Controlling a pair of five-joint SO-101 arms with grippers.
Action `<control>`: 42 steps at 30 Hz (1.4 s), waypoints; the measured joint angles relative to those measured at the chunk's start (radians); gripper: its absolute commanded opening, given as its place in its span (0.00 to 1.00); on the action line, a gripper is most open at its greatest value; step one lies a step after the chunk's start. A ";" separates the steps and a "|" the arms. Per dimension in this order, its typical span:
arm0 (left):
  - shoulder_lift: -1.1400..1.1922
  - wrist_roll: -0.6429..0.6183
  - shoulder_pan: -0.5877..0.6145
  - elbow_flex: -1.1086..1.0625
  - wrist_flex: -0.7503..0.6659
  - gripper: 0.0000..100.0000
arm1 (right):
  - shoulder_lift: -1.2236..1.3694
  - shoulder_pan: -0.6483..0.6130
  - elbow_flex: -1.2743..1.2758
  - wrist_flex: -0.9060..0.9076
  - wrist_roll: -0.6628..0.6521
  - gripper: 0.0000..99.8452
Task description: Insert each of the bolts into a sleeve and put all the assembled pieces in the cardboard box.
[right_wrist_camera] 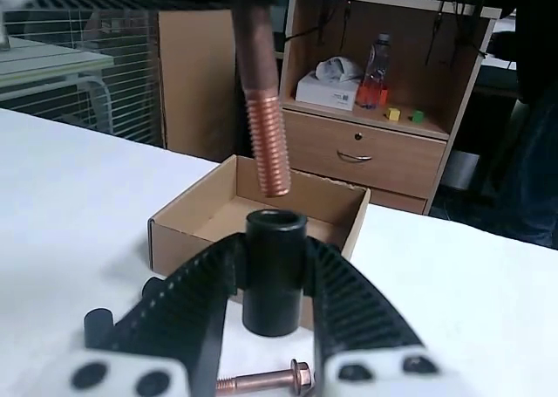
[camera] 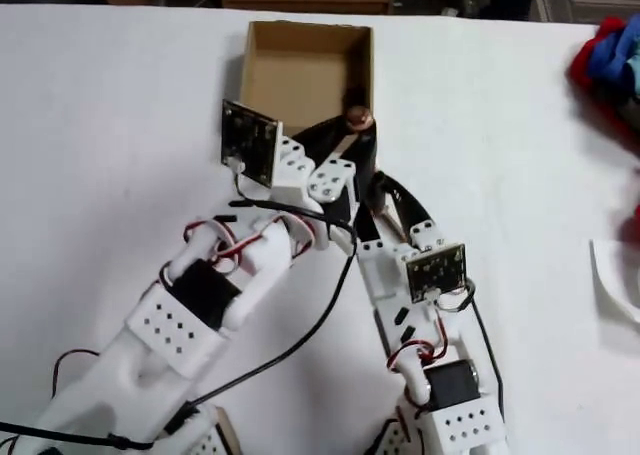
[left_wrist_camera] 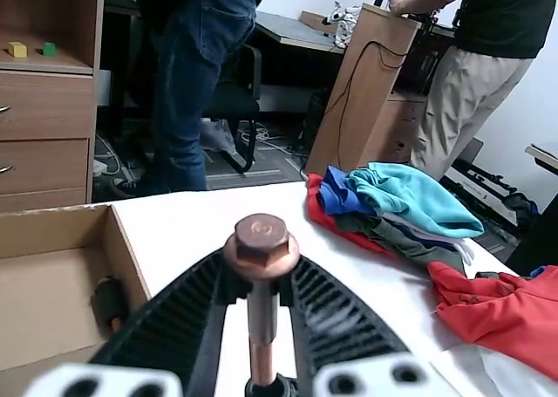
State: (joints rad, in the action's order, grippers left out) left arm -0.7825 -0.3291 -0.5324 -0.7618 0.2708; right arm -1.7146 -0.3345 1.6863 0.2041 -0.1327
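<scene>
Across the white counter (camera: 120,125), the cardboard box (camera: 300,75) lies just beyond both pincers, its open top facing up. We see the left pincer (left_wrist_camera: 261,270) closed on a copper bolt (right_wrist_camera: 264,109), gripped right under the hexagonal head, so the shank hangs from it with the threaded end downward. The right pincer (right_wrist_camera: 275,257) sits below it, clamped round a black sleeve (right_wrist_camera: 275,275) that stands upright with its bore open to the top.

What the next move turns on, we judge, is the line from thread to bore. The bolt's tip hovers just over the sleeve's mouth, apart from it and not yet inside. Both long axes run roughly vertical, the bolt perhaps leaning a little. So from the right pincer the bolt lies straight up, and from the left pincer the sleeve lies straight down. A short lowering of the left arm would seat it, provided the tip stays centred.

Our count:
- Bolts: two, the held one and a loose bolt (right_wrist_camera: 266,382) lying flat on the counter beneath the right pincer.
- Sleeves: the held one, plus two loose sleeves (right_wrist_camera: 153,289) standing on the counter beside the right pincer.
- In the box: one dark piece (left_wrist_camera: 108,299), and we cannot tell whether it is assembled
</scene>
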 measured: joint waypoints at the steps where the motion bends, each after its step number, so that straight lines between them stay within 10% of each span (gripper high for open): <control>1: 0.002 0.000 0.000 0.000 0.000 0.03 | 0.000 0.000 0.000 0.000 0.000 0.02; 28: -0.002 0.003 -0.031 -0.213 -0.011 0.03 | 0.002 -0.006 0.002 0.002 -0.002 0.02; 42: 0.000 0.000 0.046 -0.084 0.132 0.22 | 0.002 -0.002 0.002 0.009 0.000 0.02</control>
State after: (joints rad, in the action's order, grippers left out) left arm -0.7825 -0.3291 -0.4864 -0.8462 0.4028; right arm -1.7131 -0.3360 1.6878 0.2133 -0.1327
